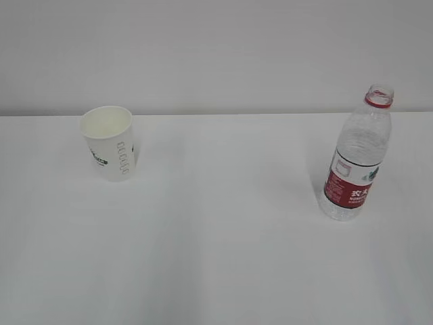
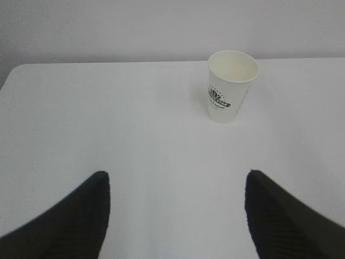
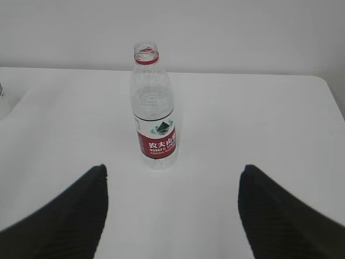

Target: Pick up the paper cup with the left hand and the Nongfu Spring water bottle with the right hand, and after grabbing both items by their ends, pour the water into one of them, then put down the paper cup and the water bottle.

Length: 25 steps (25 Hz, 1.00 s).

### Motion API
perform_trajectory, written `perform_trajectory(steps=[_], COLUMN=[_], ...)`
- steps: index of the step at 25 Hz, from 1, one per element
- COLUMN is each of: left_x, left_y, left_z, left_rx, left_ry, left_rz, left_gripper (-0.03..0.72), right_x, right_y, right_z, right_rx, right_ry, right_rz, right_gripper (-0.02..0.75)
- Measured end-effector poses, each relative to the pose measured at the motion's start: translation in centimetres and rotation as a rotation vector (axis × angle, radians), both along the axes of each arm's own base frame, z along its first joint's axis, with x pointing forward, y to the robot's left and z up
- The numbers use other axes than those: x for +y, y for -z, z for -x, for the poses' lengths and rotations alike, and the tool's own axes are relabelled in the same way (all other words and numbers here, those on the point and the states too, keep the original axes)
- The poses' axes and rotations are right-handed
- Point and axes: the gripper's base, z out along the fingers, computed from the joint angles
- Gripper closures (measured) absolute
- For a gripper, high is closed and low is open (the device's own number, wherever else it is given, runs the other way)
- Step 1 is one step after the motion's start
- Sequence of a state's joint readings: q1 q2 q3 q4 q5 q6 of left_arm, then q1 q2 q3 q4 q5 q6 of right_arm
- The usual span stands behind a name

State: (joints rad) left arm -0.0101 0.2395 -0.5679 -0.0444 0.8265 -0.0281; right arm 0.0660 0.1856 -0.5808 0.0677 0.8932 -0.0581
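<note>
Jaws of your left hand (image 2: 175, 216) gape wide, empty; paper cup (image 2: 232, 86) stands upright at one o'clock. Right hand (image 3: 172, 216) likewise, Nongfu Spring water bottle (image 3: 154, 116) upright at eleven o'clock.

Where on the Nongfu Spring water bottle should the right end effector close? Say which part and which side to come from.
Grip the Nongfu Spring water bottle low on its labelled body, coming in level from the camera side with the open right end effector. It stands upright and uncapped, so a side grasp probably keeps it steady and the neck free for pouring.
</note>
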Motion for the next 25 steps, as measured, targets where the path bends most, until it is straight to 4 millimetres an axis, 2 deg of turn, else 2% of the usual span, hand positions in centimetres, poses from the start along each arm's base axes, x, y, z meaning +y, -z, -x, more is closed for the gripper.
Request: perform_trajectory(steps=[13, 25], left_x=[0.1, 0.2], left_y=[-0.8, -0.8], left_z=[-3.3, -7.5], left_rx=[-0.052, -0.062], left_ry=[-0.010, -0.019], left_rz=[-0.003, -0.039], left_gripper=[0.118, 0.119], right_x=[0.1, 0.3], right_y=[-0.7, -0.8], right_z=[-2.9, -5.8], right_rx=[-0.022, -0.016], right_ry=[-0.005, -0.009], right_rz=[0.024, 0.050], right_gripper=[0.169, 0.170])
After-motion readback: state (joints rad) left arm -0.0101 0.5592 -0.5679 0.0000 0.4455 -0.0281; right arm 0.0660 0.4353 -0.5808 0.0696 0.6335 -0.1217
